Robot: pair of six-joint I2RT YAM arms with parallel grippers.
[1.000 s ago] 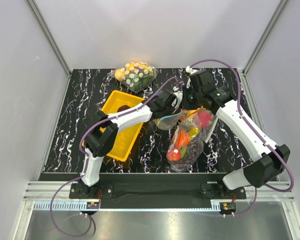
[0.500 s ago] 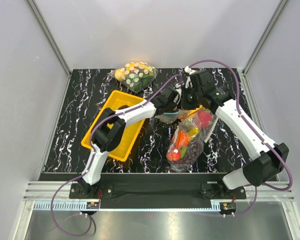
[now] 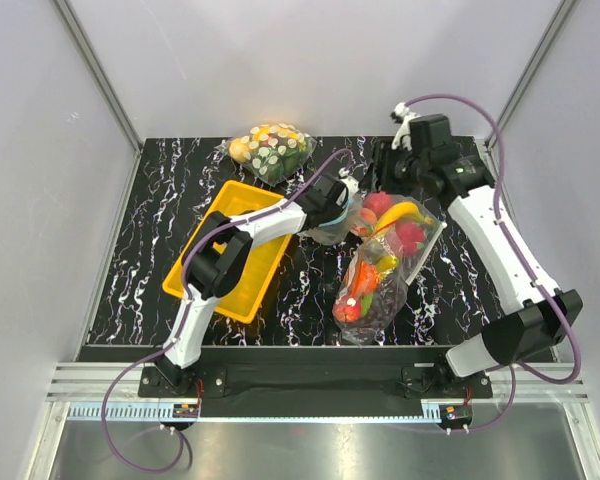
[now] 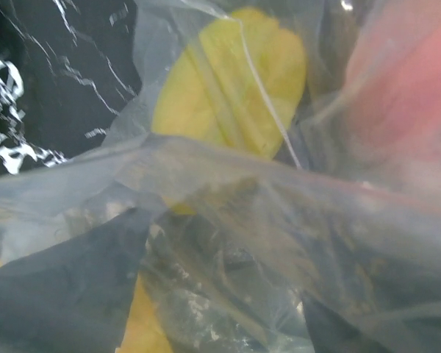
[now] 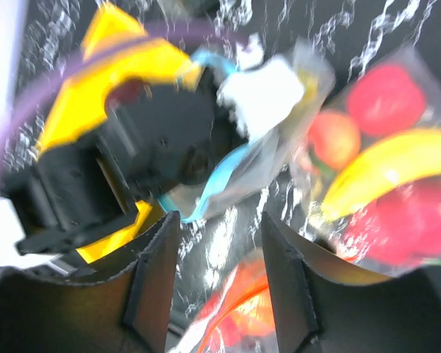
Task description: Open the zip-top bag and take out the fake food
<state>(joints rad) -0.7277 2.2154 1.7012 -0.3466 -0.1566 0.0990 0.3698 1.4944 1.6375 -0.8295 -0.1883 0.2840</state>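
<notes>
Aloft, right jaws apart and empty, left jaws against zip-top bag (image 5: 272, 158), closure impossible to tell.

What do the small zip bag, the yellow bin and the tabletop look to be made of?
Zip-top bag: thin clear plastic film, glossy; it creases sharply and is see-through. Its teal zip strip looks like thicker plastic.
Yellow bin: likely rigid moulded plastic, with even colour and smooth walls.
Tabletop: black with white veining, a marble look; whether stone or printed laminate, cannot tell.

No text, label, brand or number can be read anywhere.
</notes>
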